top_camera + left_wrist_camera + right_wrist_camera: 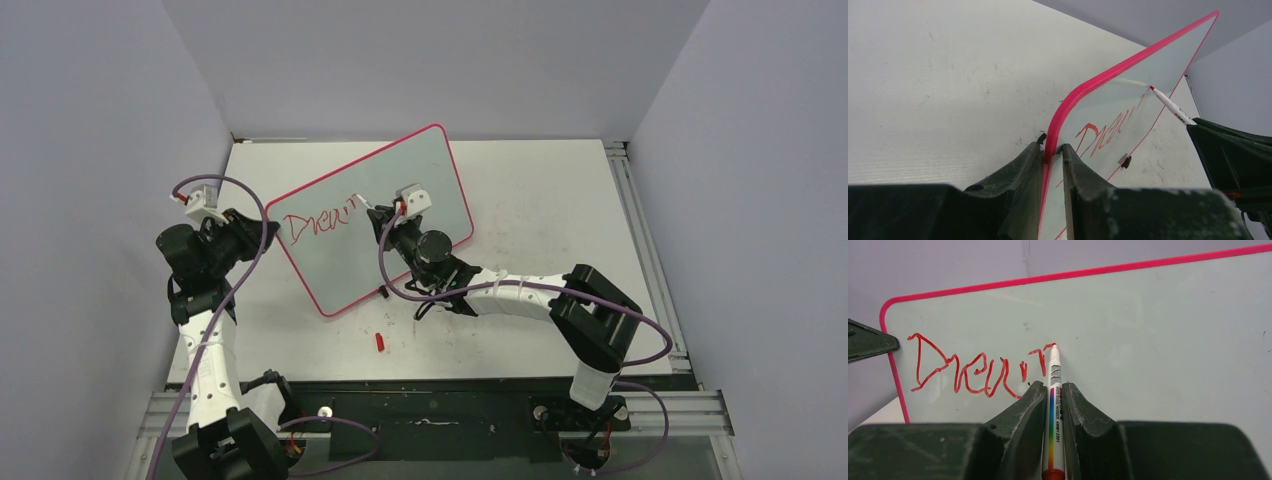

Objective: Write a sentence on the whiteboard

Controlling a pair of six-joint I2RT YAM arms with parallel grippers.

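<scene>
The whiteboard [420,175], pale with a pink rim, stands tilted on the table, propped on its long edge. My left gripper [262,226] is shut on its left rim; in the left wrist view the rim [1083,90] runs down between the fingertips of the gripper [1052,147]. My right gripper [387,216] is shut on a white marker [1054,375] with a rainbow stripe. Its red tip touches the board [1158,330] at the end of red writing [963,370] that reads roughly "Drean". The marker also shows in the left wrist view [1170,105].
A small red marker cap [380,342] lies on the white table [560,200] in front of the board. A black clip foot [1126,161] sits on the board's lower edge. Grey walls enclose the table on three sides. A metal rail [640,230] runs along the right edge.
</scene>
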